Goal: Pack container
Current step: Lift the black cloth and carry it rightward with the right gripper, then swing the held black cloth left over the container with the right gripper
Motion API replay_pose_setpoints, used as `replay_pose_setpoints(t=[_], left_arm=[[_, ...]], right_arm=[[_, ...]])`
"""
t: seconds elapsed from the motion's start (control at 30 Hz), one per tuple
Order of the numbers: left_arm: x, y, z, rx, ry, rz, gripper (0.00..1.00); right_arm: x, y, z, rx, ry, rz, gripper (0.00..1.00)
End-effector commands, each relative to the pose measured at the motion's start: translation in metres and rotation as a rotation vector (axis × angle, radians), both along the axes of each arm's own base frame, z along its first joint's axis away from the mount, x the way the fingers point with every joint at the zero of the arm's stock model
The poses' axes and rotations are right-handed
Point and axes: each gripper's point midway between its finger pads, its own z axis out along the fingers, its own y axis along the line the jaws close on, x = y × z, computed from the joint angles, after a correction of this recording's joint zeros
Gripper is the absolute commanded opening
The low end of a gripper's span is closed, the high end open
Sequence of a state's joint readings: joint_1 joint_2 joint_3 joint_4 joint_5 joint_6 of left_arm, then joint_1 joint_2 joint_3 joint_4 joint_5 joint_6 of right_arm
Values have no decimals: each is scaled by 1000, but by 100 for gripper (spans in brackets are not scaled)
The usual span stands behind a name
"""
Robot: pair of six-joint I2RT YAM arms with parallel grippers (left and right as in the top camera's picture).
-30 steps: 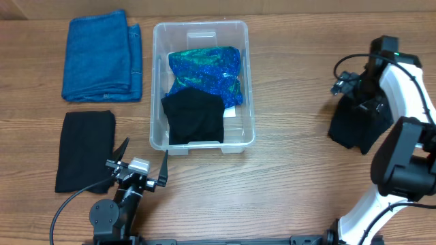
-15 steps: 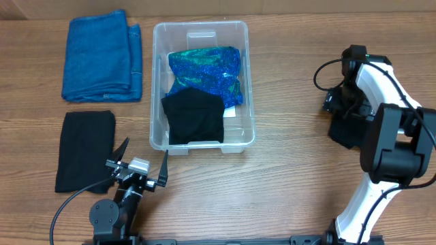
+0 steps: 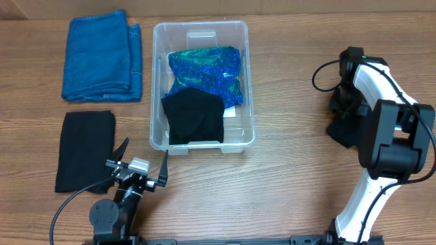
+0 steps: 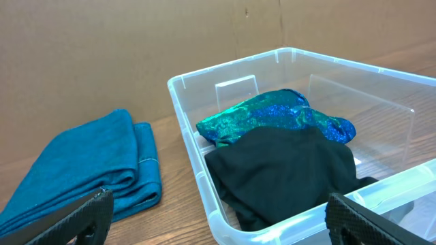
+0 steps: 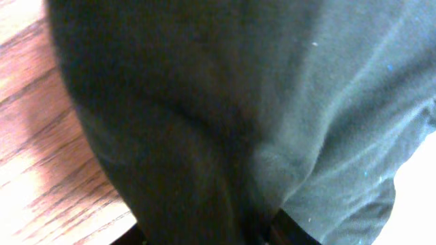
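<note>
While the container (image 3: pixel 201 27) stood at mid-surface holding a shiny blue-green cloth (image 3: pixel 204 68) and a folded black cloth (image 3: pixel 194 117), I noted my right gripper (image 3: pixel 345 112) down on a dark garment (image 5: pixel 238 102) well apart to its right, presumably to take it for packing. Whether its jaws had clamped on it I could not tell, as fabric filled the wrist view. My left gripper (image 3: pixel 145 151) stood just before the container, jaws wide apart and empty.

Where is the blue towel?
From overhead, the blue towel lies folded at the far left, just left of the container and beyond the flat black cloth outside it.
</note>
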State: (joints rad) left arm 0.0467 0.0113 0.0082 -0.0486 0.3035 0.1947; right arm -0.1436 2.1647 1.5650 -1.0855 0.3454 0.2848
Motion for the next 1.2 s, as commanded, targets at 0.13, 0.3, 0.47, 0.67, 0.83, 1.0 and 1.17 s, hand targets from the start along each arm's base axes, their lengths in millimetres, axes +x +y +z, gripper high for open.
replay_pose_setpoints(t=[0.13, 0.3, 0.47, 0.67, 0.83, 1.0, 1.17], left_arm=[[0, 1, 0, 18, -8, 4, 100], [0, 1, 0, 18, -8, 4, 100], [0, 1, 0, 18, -8, 4, 100], [0, 1, 0, 18, -8, 4, 100], [0, 1, 0, 18, -8, 4, 100], [0, 1, 0, 18, -8, 4, 100], [0, 1, 0, 18, -8, 4, 100]], right_arm=[[5, -4, -2, -11, -10, -10, 8], [27, 8, 29, 73, -74, -34, 4], [48, 29, 90, 196, -140, -23, 4], [63, 78, 171, 391, -251, 112, 4], [58, 148, 232, 477, -343, 312, 4], [38, 225, 258, 464, -369, 530, 4], [22, 286, 259, 439, -358, 702, 4]])
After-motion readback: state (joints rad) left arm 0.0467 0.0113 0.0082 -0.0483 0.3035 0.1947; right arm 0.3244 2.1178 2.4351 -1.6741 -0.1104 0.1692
